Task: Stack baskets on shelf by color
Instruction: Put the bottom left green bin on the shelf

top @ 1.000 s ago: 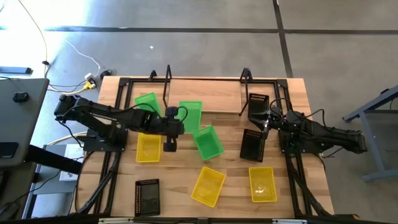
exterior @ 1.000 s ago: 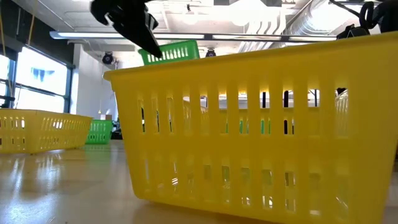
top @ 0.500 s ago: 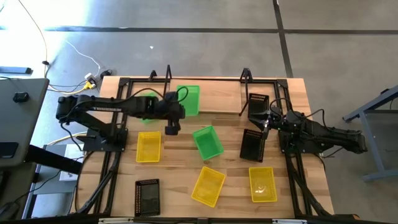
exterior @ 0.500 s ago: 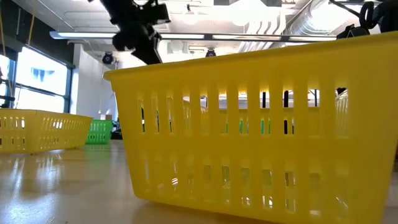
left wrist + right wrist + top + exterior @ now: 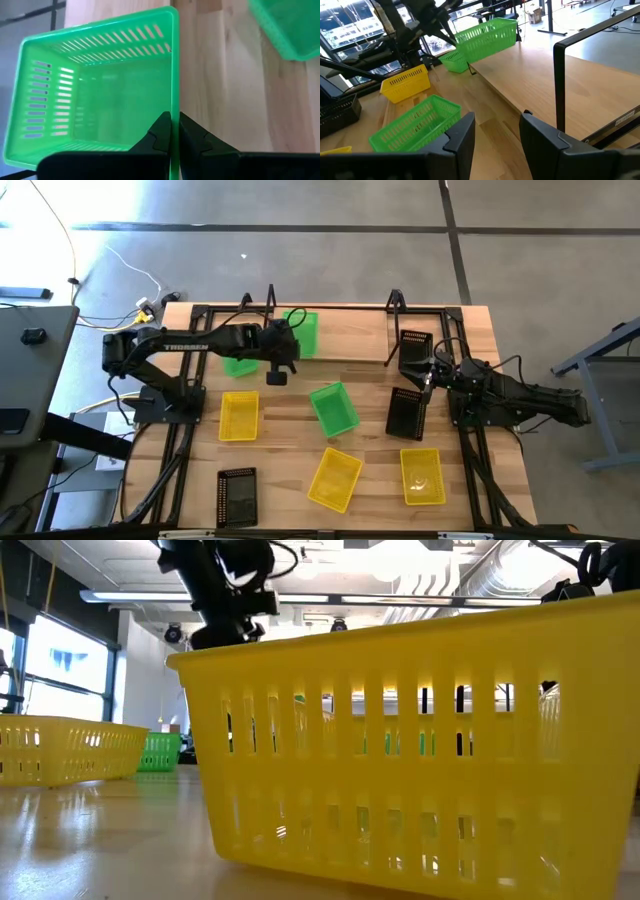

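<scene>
While the left hand pinches one wall of a bright green slotted plastic basket above the light wooden shelf, it should lower level onto the bare shelf. Right hand waits, fingers spread.

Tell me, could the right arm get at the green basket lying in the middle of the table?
Probably yes. The right tool is open and empty, and the green basket lies just beyond the black basket beside it, with nothing on top. The left tool is busy holding another green basket.
</scene>
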Controlling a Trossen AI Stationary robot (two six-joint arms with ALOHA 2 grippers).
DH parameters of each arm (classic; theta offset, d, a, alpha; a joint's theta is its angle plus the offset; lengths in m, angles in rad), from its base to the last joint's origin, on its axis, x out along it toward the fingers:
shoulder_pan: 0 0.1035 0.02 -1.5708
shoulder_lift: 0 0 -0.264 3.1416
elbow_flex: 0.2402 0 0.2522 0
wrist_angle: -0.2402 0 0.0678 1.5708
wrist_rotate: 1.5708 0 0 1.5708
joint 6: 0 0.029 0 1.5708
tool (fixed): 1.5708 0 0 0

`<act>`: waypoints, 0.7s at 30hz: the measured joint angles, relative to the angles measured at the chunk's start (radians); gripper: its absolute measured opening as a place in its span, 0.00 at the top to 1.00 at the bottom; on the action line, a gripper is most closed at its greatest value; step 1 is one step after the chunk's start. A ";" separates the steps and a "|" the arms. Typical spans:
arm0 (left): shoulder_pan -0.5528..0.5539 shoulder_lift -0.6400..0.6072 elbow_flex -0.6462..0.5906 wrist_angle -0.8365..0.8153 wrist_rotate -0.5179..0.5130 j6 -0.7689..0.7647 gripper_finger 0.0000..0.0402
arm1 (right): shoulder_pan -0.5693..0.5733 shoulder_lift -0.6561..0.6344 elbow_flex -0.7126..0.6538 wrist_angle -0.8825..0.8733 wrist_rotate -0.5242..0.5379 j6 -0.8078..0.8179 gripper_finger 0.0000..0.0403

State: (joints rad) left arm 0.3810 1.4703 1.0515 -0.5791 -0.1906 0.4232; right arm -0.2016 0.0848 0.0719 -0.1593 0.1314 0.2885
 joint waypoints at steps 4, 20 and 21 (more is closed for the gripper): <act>0.020 0.026 0.000 0.000 0.007 0.026 0.99 | 0.000 0.000 0.000 0.000 0.000 0.000 0.65; 0.127 0.089 0.000 0.001 0.033 0.090 0.99 | 0.000 0.000 0.000 0.000 0.000 0.000 0.65; 0.134 0.089 0.000 0.002 0.033 0.094 0.99 | 0.000 0.000 0.000 0.000 0.000 -0.001 0.65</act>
State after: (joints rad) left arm 0.5146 1.5593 1.0515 -0.5766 -0.1574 0.5172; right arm -0.2016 0.0847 0.0719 -0.1593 0.1314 0.2878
